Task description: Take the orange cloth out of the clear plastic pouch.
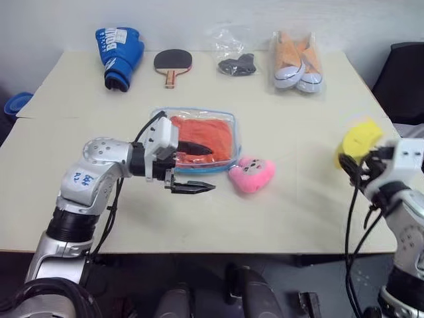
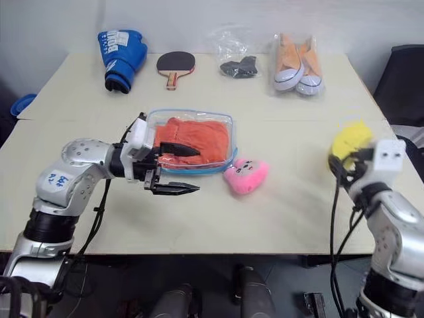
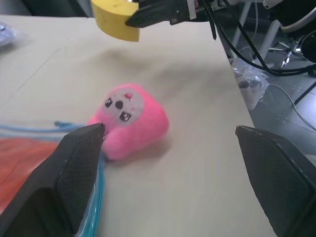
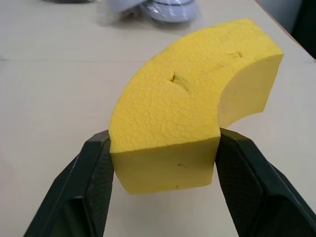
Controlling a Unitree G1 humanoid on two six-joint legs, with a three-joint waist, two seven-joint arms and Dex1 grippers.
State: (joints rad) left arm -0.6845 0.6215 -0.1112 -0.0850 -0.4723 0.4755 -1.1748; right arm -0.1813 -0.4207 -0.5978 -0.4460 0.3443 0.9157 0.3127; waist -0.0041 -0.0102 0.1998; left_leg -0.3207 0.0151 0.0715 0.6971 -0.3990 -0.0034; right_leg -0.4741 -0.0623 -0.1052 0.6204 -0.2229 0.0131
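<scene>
A pale beige table [image 1: 278, 212] stands against a plain white wall [image 1: 199, 16].

We see the table [image 1: 285, 218] under soft, even, diffuse light, moderately bright, with no hard shadows; only a faint shadow lies just beside the pink plush toy [image 1: 252, 174]. Weak glare shows on the clear plastic pouch [image 1: 228, 122] and on the thin bags at the far edge. In the left wrist view we find the plush toy fairly clear, and the near black fingers [image 3: 74, 173] soft and out of focus. In the right wrist view the yellow foam wedge [image 4: 187, 103] is sharp, its pebbled texture clear, while the far background blurs.
</scene>
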